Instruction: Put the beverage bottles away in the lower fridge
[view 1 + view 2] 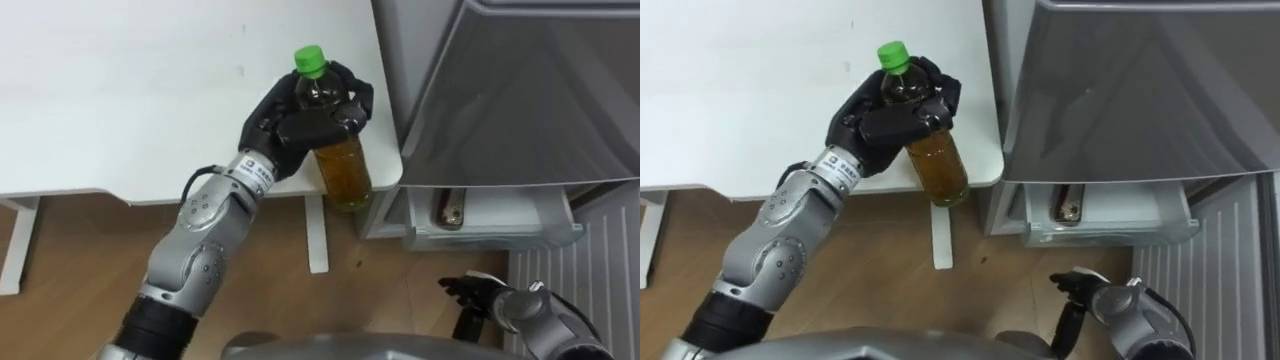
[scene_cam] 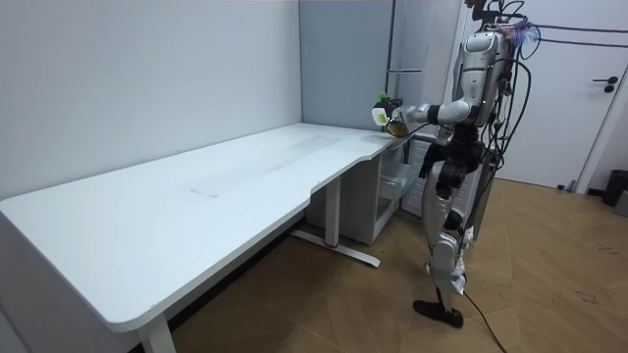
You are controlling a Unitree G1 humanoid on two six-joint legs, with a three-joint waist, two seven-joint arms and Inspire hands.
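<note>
Room view: the robot stands at the end of a long white table [image 2: 196, 206], beside the grey fridge [image 1: 520, 90] that butts against the table's right-hand edge. The fridge's lower drawer [image 1: 500, 215] stands pulled out below its tilted door, with one dark, small item [image 1: 449, 209] already lying inside; what that item is cannot be told.

A drink bottle [image 1: 345, 165] of amber liquid with a green cap [image 1: 310, 61] is held over the table's near right corner, just beside the fridge wall. The left hand [image 1: 300, 125] has its fingers and thumb curled round the bottle's shoulder. The bottle's long axis runs close to upright, with the cap leaning toward the table's far edge and the base hanging past the near edge.

From that hand, the open drawer lies to the right and lower down, so the coming move looks like a handover to the right hand. The right hand [image 1: 480, 293] hangs low, nearer the drawer, with fingers loosely spread and holding nothing.
</note>
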